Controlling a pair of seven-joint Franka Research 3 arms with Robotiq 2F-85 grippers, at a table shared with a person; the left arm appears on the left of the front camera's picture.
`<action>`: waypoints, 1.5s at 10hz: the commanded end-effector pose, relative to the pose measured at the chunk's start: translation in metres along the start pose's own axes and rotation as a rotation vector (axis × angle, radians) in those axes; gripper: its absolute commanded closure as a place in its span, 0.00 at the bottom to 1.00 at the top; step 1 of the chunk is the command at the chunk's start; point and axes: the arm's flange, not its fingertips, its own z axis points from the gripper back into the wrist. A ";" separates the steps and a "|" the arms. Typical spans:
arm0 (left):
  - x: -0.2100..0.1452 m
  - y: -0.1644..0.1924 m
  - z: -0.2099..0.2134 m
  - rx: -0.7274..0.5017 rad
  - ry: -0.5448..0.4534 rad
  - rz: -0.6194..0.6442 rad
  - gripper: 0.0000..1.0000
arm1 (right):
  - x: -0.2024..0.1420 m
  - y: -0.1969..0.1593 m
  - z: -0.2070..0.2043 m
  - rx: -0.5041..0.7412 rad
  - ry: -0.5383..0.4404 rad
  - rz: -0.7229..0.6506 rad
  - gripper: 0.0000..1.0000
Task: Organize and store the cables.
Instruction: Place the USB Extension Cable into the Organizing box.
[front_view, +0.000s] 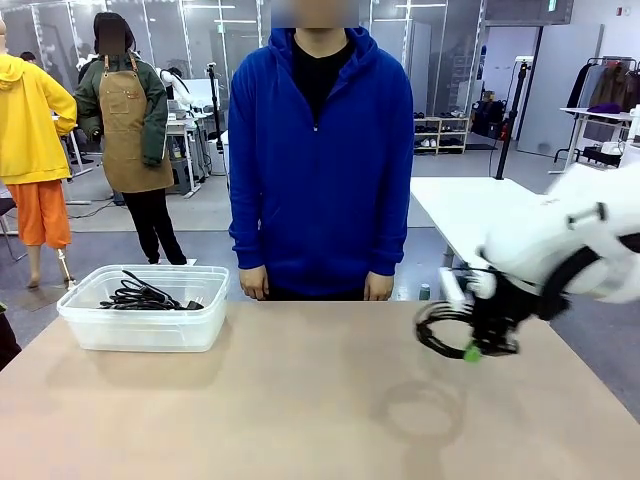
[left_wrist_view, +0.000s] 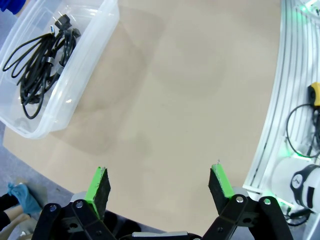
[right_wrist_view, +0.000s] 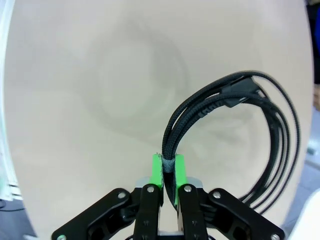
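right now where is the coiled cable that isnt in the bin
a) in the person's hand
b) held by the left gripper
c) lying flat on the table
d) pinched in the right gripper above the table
d, the right gripper is shut on the coiled cable, which hangs over the table casting a ring-shaped shadow.

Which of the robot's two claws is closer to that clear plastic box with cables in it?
The left. The left gripper, open, hovers near the plastic box. The right gripper, clamping a coiled cable, is across the table from the box.
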 end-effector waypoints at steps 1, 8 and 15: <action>0.002 -0.001 0.001 -0.001 -0.014 0.018 0.00 | 0.100 -0.033 -0.013 0.041 -0.024 -0.027 0.89; 0.002 -0.001 0.001 -0.001 -0.014 0.018 0.00 | 0.286 -0.015 -0.109 0.110 0.177 -0.034 0.89; 0.002 -0.001 0.001 -0.001 -0.014 0.018 0.00 | 0.292 0.009 -0.143 0.193 0.189 0.014 0.67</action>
